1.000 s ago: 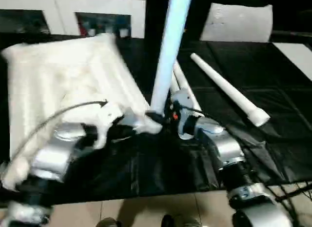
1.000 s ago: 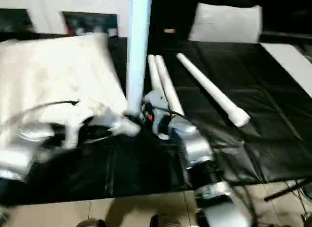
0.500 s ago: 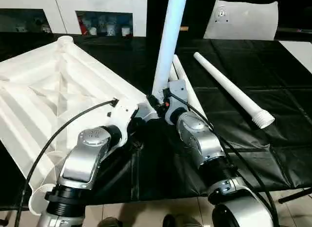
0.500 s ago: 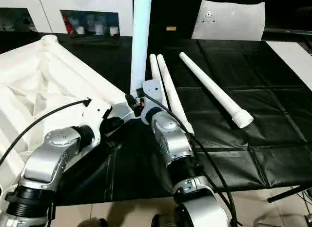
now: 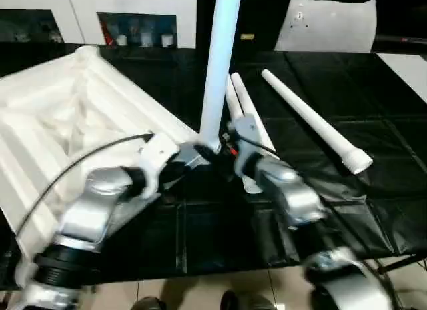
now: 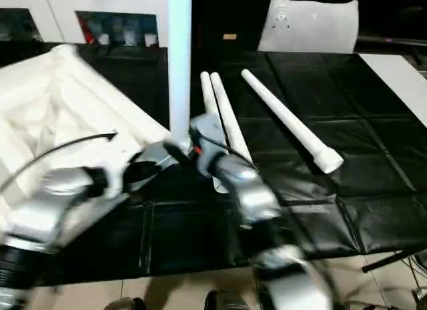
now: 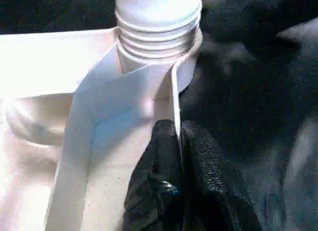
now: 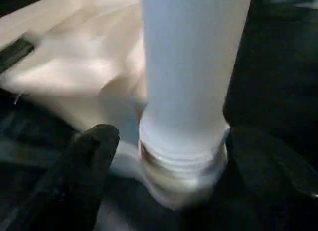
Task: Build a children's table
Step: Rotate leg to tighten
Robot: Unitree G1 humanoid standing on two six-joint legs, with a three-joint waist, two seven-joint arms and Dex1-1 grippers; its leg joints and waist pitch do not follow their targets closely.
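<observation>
The white tabletop [image 5: 60, 117] lies ribbed side up on the left of the black-covered bench. One white leg [image 5: 218, 63] stands upright in its near corner socket [image 7: 186, 67], with threads still showing above the socket rim. My left gripper [image 7: 179, 130] is shut on a thin rib of the tabletop just beside that socket. My right gripper [image 8: 179, 141] is open. Its fingers [image 8: 94, 156] stand on either side of the leg's threaded base [image 8: 181, 151], apart from it. Two more legs [image 5: 241, 103] lie side by side behind the socket. A further leg [image 5: 313, 123] lies to the right.
A flat white sheet with a small hole [image 5: 327, 27] leans at the back right. A white cabinet with glass doors [image 5: 133, 17] stands behind the bench. The bench's front edge [image 5: 200, 277] runs just below my forearms, with tiled floor beyond it.
My right gripper's fingers have spread apart from the upright leg's base. Both forearms are blurred and shifting slightly. The leg stays upright and the left grip is unchanged.
</observation>
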